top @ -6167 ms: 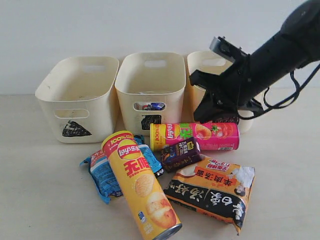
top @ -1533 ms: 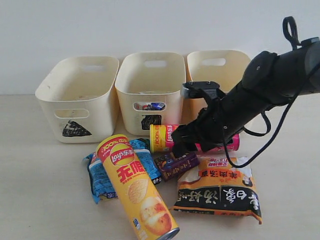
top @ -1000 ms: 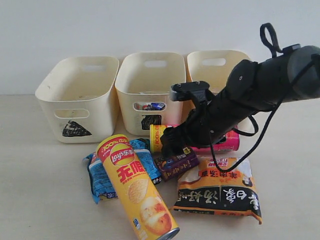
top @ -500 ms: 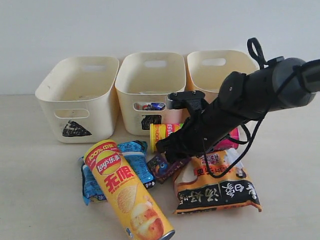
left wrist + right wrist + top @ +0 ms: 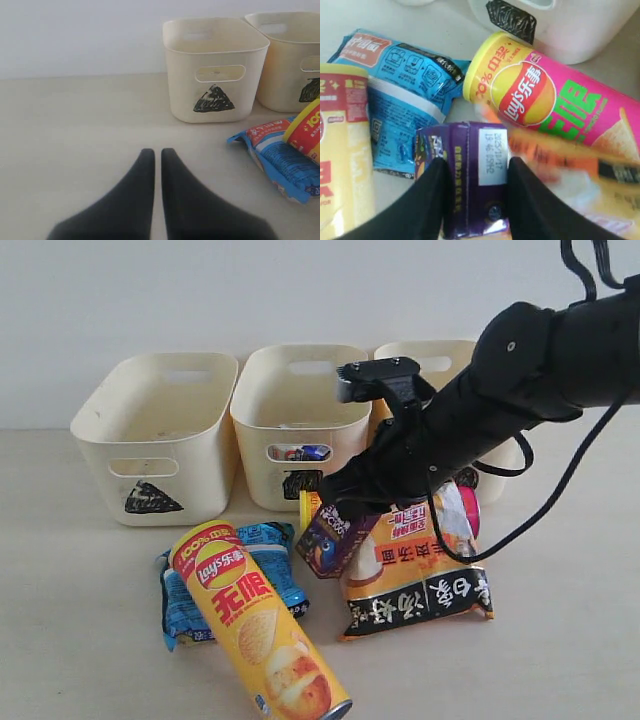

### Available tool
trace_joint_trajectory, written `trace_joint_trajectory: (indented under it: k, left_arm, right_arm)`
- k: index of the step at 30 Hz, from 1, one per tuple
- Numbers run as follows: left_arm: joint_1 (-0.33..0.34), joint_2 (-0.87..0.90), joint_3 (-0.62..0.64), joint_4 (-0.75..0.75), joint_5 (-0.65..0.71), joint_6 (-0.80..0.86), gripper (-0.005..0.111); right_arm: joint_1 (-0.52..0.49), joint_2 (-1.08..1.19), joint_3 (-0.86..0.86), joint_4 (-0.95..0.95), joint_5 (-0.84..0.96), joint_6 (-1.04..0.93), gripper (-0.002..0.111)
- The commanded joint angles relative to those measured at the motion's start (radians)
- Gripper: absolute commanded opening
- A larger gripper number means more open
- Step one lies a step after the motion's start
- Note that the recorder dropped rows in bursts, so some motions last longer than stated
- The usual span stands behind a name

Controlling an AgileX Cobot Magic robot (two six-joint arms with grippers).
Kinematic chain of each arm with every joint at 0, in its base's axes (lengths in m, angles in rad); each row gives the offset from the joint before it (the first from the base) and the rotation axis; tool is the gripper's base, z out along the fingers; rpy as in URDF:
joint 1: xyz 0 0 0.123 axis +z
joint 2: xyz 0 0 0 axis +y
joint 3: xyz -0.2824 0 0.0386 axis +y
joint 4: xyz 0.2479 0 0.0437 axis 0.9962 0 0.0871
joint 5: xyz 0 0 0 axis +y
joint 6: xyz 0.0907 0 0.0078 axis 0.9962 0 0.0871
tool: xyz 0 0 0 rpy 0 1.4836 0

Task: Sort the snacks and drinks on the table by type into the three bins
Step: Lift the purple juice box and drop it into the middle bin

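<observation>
My right gripper (image 5: pixel 340 518) (image 5: pixel 475 167) is shut on the dark purple drink carton (image 5: pixel 328 537) (image 5: pixel 470 175), which hangs tilted just above the table (image 5: pixel 80 640). Under and behind it lie the orange-and-black bag (image 5: pixel 420 580) and the pink chip can (image 5: pixel 555 105), mostly hidden by the arm in the exterior view. The yellow Lay's can (image 5: pixel 255 625) rests over the blue packet (image 5: pixel 190 590). Three cream bins stand at the back: triangle (image 5: pixel 150 440), middle (image 5: pixel 300 420), right (image 5: pixel 440 360). A white and blue carton (image 5: pixel 305 452) shows through the middle bin's handle. My left gripper (image 5: pixel 157 152) is shut and empty over bare table.
In the left wrist view the triangle bin (image 5: pixel 215 75) stands ahead, with the blue packet (image 5: pixel 280 160) and the yellow can (image 5: pixel 307 130) off to one side. Black cables (image 5: pixel 560 510) loop from the right arm above the table's right side.
My right gripper has closed on the purple carton and lifted it off the table. The orange-and-black bag has been pushed and tipped. The left gripper has stayed put.
</observation>
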Motion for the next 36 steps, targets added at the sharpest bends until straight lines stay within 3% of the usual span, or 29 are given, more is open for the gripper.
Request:
trace_joint_trajectory:
  k: [1,12,19,36]
  left_arm:
    - [0.0,-0.002,0.003,-0.001,-0.004,0.005,0.004]
    - [0.0,-0.002,0.003,-0.001,-0.004,0.005,0.004]
    - [0.0,-0.002,0.003,-0.001,-0.004,0.005,0.004]
    - [0.0,-0.002,0.003,-0.001,-0.004,0.005,0.004]
  right_arm:
    - [0.0,-0.047,-0.003,-0.019,0.051,-0.008,0.0]
    - [0.0,-0.171,-0.007,-0.038,0.001,-0.008,0.0]
    - [0.0,-0.172,-0.122,-0.052,-0.066,-0.008,0.0]
    - [0.0,0.058,-0.255,-0.18,-0.539,-0.026,0.0]
